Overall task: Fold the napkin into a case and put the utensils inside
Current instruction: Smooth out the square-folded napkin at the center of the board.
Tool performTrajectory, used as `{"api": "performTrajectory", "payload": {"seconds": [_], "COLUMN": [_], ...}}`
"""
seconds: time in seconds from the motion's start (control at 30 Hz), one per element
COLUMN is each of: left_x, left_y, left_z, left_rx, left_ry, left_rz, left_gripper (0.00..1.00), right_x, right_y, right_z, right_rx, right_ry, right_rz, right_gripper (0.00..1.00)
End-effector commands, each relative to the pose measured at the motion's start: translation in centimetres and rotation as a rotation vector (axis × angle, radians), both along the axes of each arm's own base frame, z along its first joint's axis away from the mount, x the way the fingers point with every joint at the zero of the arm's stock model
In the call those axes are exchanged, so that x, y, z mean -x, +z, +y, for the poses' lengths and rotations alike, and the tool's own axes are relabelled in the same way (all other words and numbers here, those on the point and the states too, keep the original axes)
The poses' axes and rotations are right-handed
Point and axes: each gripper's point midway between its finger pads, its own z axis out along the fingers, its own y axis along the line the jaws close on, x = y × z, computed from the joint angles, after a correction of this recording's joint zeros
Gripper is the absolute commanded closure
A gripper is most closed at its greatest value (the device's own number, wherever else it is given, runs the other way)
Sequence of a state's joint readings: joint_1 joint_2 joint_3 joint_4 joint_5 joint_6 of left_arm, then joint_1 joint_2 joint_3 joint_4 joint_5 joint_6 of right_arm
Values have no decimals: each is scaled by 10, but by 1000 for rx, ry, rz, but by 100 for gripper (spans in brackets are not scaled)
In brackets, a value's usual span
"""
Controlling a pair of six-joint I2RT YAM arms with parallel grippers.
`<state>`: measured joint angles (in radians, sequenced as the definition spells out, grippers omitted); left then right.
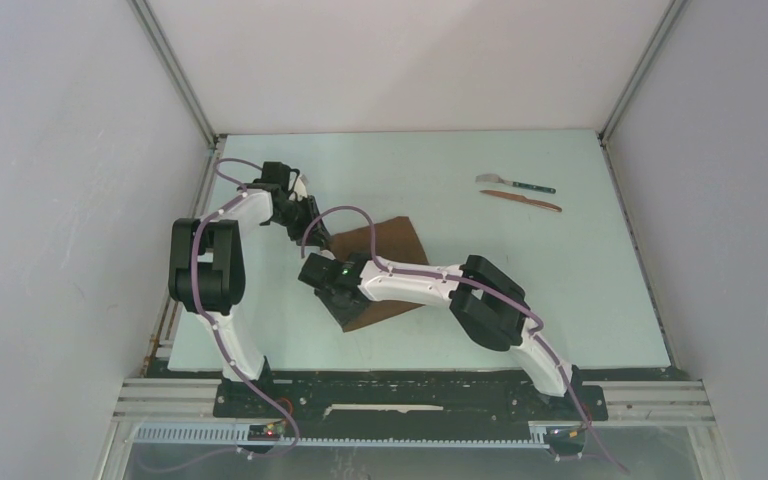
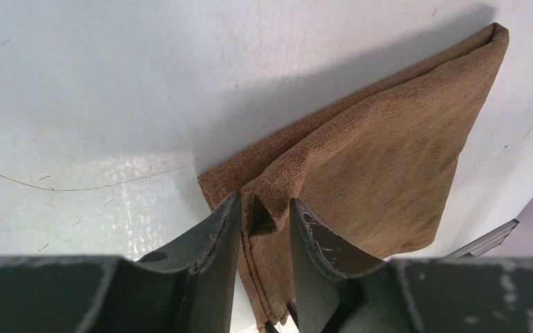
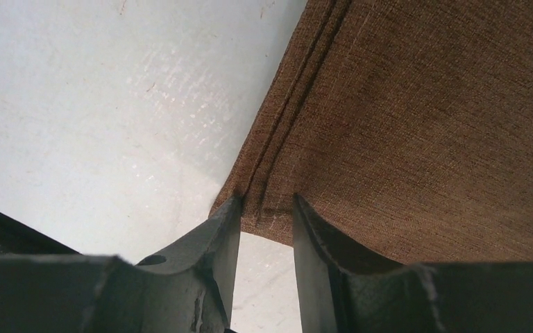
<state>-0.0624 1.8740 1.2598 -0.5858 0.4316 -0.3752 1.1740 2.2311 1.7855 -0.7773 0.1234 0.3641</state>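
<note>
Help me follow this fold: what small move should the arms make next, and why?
Probably firm up the right gripper on the dark-brown woven cloth napkin before any lift: it straddles the hemmed corner, grip unclear, while the left gripper straddles another corner's raised layer.

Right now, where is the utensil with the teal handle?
In the overhead view the teal-handled utensil lies at the table's far right, just beyond the reddish knife, well away from the napkin.
</note>
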Motion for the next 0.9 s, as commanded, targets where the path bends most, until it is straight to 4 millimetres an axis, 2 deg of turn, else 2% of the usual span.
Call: {"api": "performTrajectory", "payload": {"seconds": [0.0, 0.2, 0.33, 0.53, 0.7, 0.87], "left_x": [-12, -13, -14, -14, -14, -13], "left_y": [19, 20, 23, 22, 22, 21], "left_z": [0, 5, 8, 7, 7, 6], "left_rx": [23, 24, 32, 44, 47, 50], "left_ry": [6, 20, 33, 35, 38, 37], "left_rz": [-64, -70, -76, -74, -73, -71], "left_gripper": [63, 63, 63, 63, 57, 53], "right_x": [-4, -3, -1, -6, -9, -10], "right_y": [-2, -11, -17, -1, 27, 45], "right_z": [4, 1, -1, 4, 9, 8], "right_rx": [14, 43, 58, 17, -44, -82], "right_ry": [9, 12, 12, 10, 4, -1], "right_rz": [-32, -33, -26, -51, -81, -90], "right_gripper": [57, 58, 76, 89, 100, 100]}}
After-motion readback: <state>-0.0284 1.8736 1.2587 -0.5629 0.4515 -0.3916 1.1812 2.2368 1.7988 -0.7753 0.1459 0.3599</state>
